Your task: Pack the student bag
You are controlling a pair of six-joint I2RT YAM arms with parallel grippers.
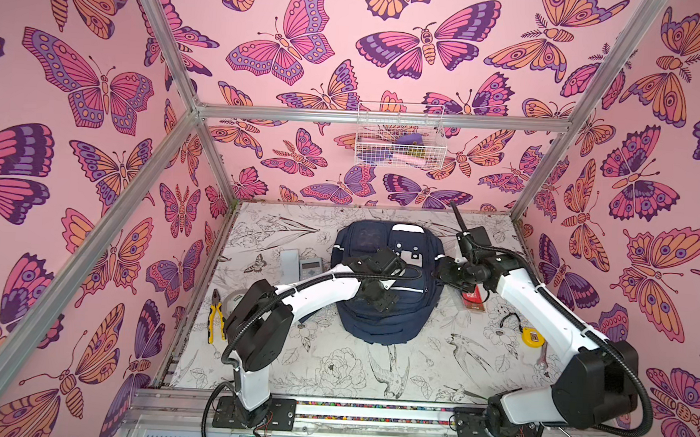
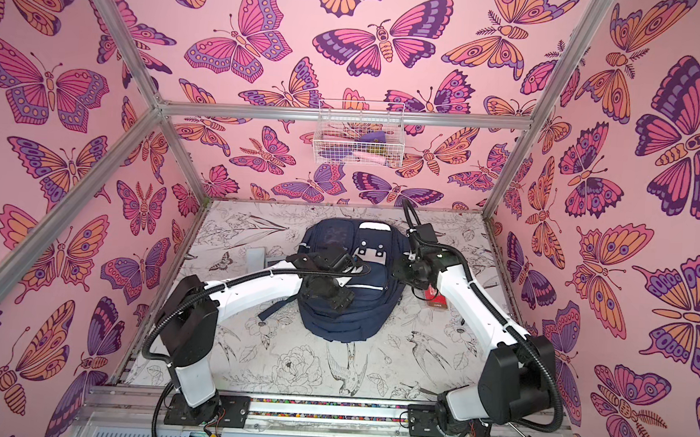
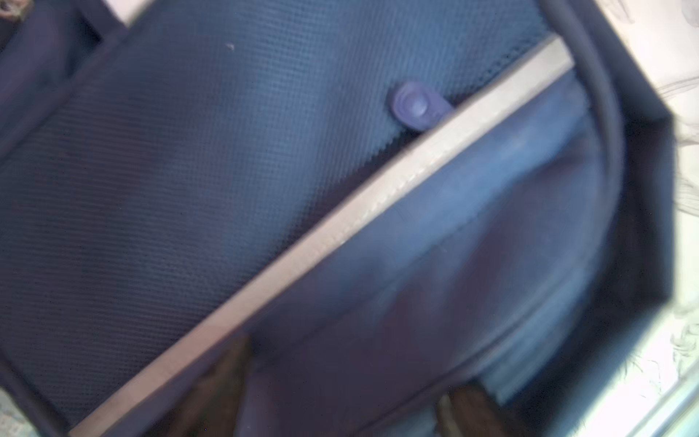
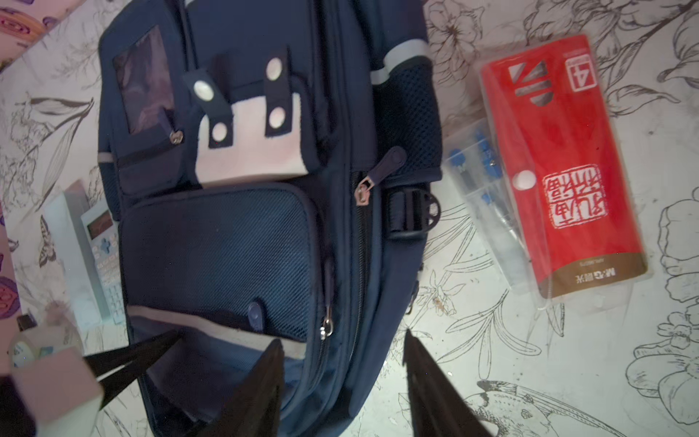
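Though half hidden under both arms in both top views, lies flat in the middle of the surface (image 1: pixel 331 364): student bag (image 1: pixel 379 319) (image 2: pixel 346 325), navy, front side up, white patch toward the far wall.

Over its lower front pocket: left fingers (image 1: pixel 384 304) (image 3: pixel 223 382), spread apart, pinching nothing, with navy mesh, a pale stripe and a snap tab (image 3: pixel 416 104) below; cannot tell whether touching the fabric.

At the bag's right edge: right fingers (image 1: pixel 445 272) (image 4: pixel 261 389), likewise spread, gripping nothing, one tip over the bag, one over the printed surface.

Beside the bag on that side, apart from it: red pen pack (image 4: pixel 559 162), with a clear case of blue-capped pens (image 4: pixel 480 181) tucked against it.

On the opposite side, just beside the bag: calculator (image 4: pixel 100 246).

Near the left arm's elbow: yellow-handled pliers (image 1: pixel 216 317).

On the back wall: wire basket (image 1: pixel 399 137).
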